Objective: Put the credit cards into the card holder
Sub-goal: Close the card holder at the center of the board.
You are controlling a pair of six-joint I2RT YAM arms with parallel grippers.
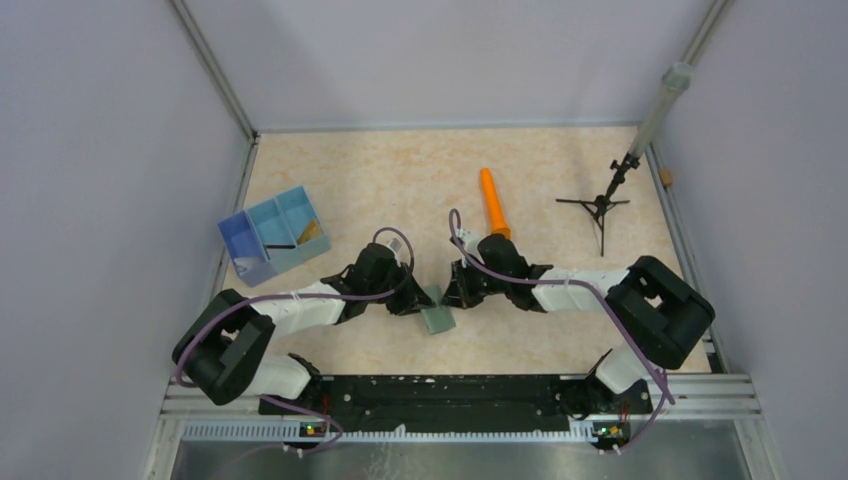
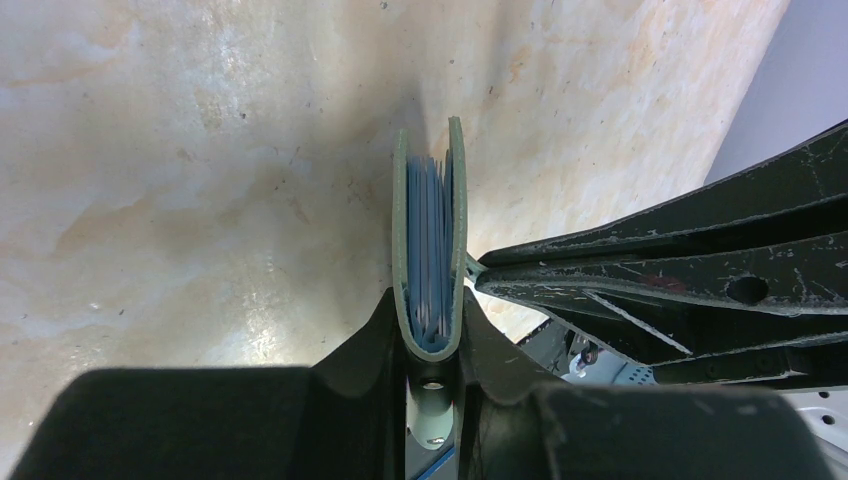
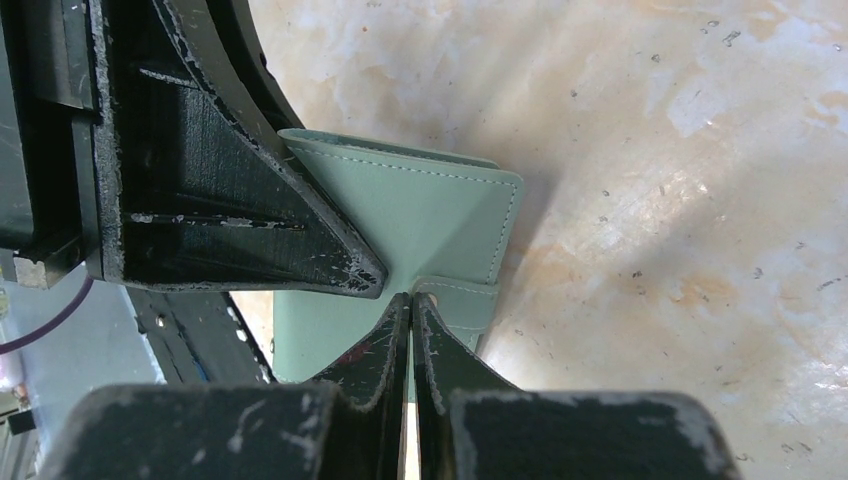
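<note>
The grey-green card holder [image 1: 438,318] hangs edge-on just above the table, folded nearly shut. My left gripper [image 2: 432,300] is shut on its folded spine, and pale blue pockets show between the covers [image 2: 430,220]. My right gripper [image 3: 412,295] is shut, its tips pinching the small closure tab on the card holder's side [image 3: 420,210]. From above, both grippers [image 1: 415,300] [image 1: 452,298] meet at the card holder. One gold-tan credit card [image 1: 312,230] lies in the blue tray. I cannot make out any card inside the holder.
A blue three-compartment tray [image 1: 268,268] sits at the left. An orange cylinder [image 1: 493,205] lies behind the right arm. A small black tripod [image 1: 598,205] stands at the back right. Walls close in the table on three sides.
</note>
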